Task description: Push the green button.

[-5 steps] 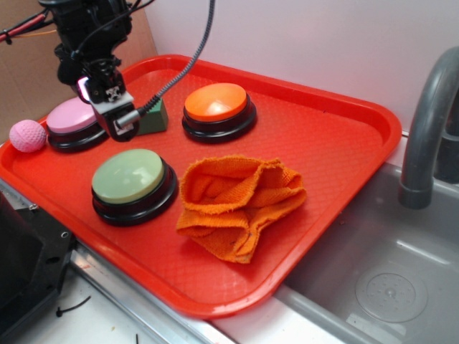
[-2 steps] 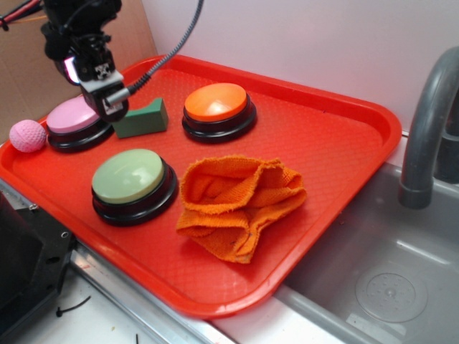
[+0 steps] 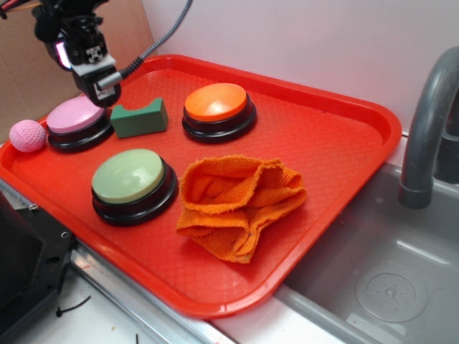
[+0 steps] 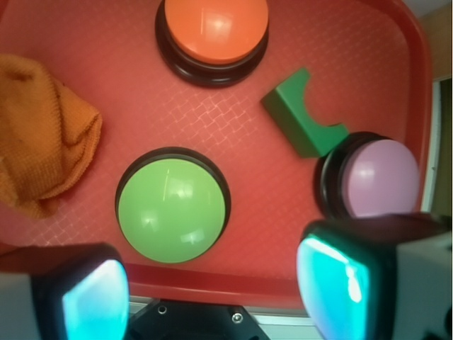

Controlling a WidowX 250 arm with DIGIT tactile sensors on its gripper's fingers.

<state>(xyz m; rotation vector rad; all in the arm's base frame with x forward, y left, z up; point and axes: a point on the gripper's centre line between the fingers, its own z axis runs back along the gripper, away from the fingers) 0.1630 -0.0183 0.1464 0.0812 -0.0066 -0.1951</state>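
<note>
The green button is a pale-green dome on a black base at the tray's front left; it stands centre-left in the wrist view. My gripper hangs high above the green button, with the pink-topped button off to one side. In the wrist view the gripper is open, its two fingers set wide apart with nothing between them. The green button lies just beyond the gap, nearer the left finger.
On the red tray sit an orange button, a small dark green notched block and a crumpled orange cloth. A pink ball rests at the tray's left rim. To the right are a sink and grey faucet.
The gripper has risen and moved left and back, away from the dark green block, which now shows in full. Nothing on the tray has moved.
</note>
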